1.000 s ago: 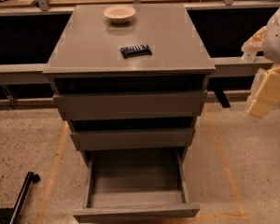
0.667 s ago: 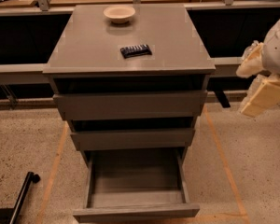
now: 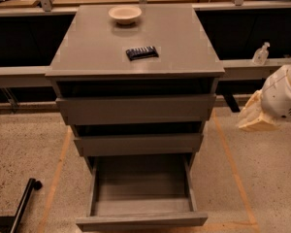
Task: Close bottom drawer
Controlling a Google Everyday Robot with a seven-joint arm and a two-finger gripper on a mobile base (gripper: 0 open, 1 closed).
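The grey cabinet (image 3: 63, 89) stood at the centre of the view on a speckled floor (image 3: 19, 149).

The bottom drawer (image 3: 141, 193), lowest of three, was pulled well out toward the camera. Its grey box interior was exposed and held nothing visible. Its plain flat front lay at the lower edge of the view.

Above it, the middle drawer (image 3: 138, 143) and the top drawer (image 3: 136, 109) each showed a flat grey front with a dark gap over it. Neither stood out nearly as far as the lowest one.

On the worktop (image 3: 179, 38) sat a pale bowl (image 3: 125, 14) near the rear edge. A dark packet (image 3: 141, 53) lay flat nearer the front edge, well apart from the bowl.

The hand (image 3: 254, 118), cream-coloured, was at the right of the view on the end of the white arm (image 3: 283, 93). It hung clear of the cabinet's right side, at about the level of the top drawer, and touched nothing. It was nearly shut and still closing. It was well apart from the bottom drawer.

A small clear bottle (image 3: 261, 54) stood on a ledge (image 3: 19, 74) to the right behind the cabinet. Orange tape lines (image 3: 56, 178) ran along the floor on either side. A black pole (image 3: 24, 203) lay at the lower left.
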